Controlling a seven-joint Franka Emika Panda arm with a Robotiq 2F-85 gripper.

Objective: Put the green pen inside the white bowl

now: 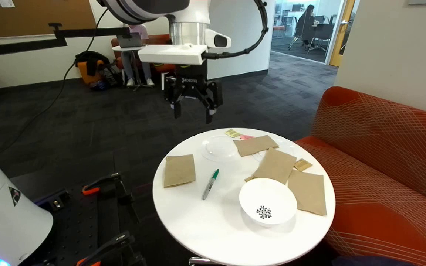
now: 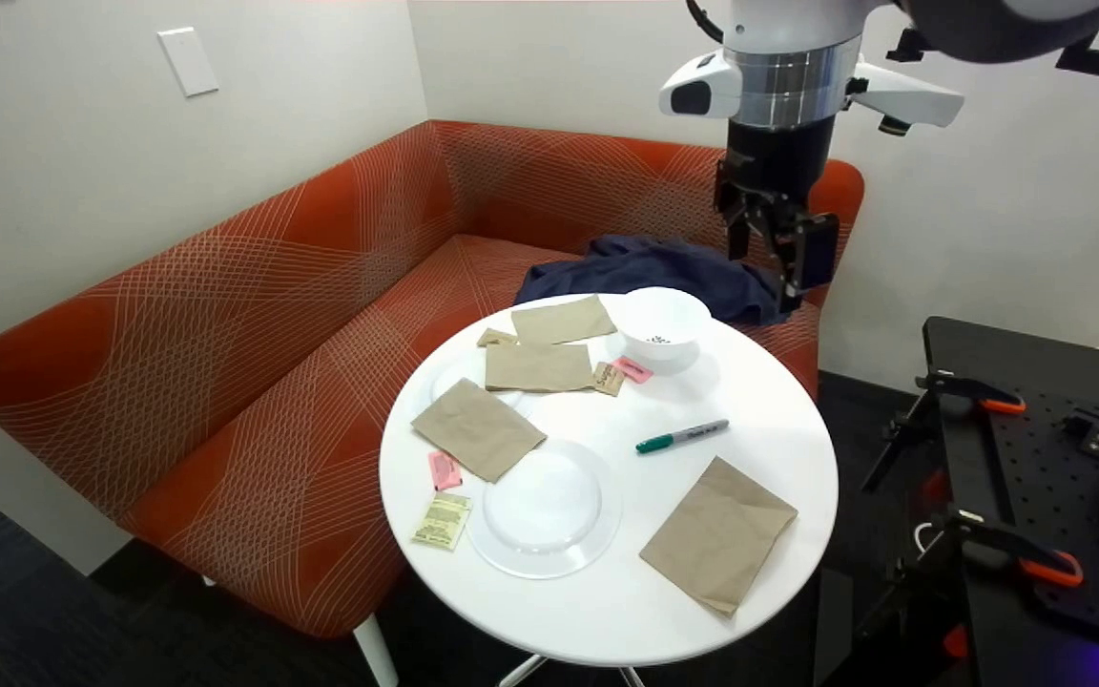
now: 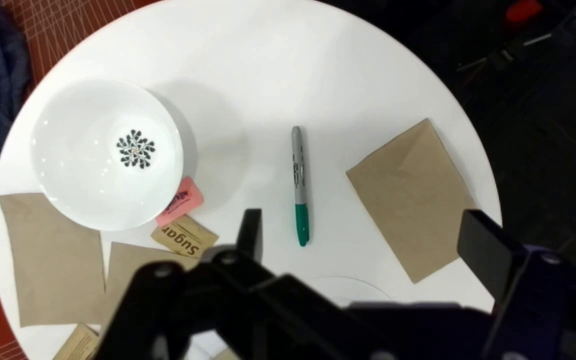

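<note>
The green pen (image 1: 210, 184) has a grey barrel and a green cap. It lies flat on the round white table (image 1: 190, 221), also in an exterior view (image 2: 682, 436) and in the wrist view (image 3: 299, 185). The white bowl (image 1: 250, 197) stands upright near the table edge, with a dark pattern on its inside bottom. It also shows in an exterior view (image 2: 659, 307) and at the left of the wrist view (image 3: 78, 150). My gripper (image 1: 193, 113) is open and empty, well above the table. In the wrist view the pen lies beyond the fingertips (image 3: 363, 222), nearer the left finger.
Brown paper napkins (image 2: 719, 536) lie on both sides of the pen. Transparent plates (image 2: 542, 565) and small packets, such as a sugar packet (image 3: 184, 237), lie on the table. A red sofa (image 2: 321, 315) borders the table. A black bench with clamps (image 2: 979, 391) stands beside it.
</note>
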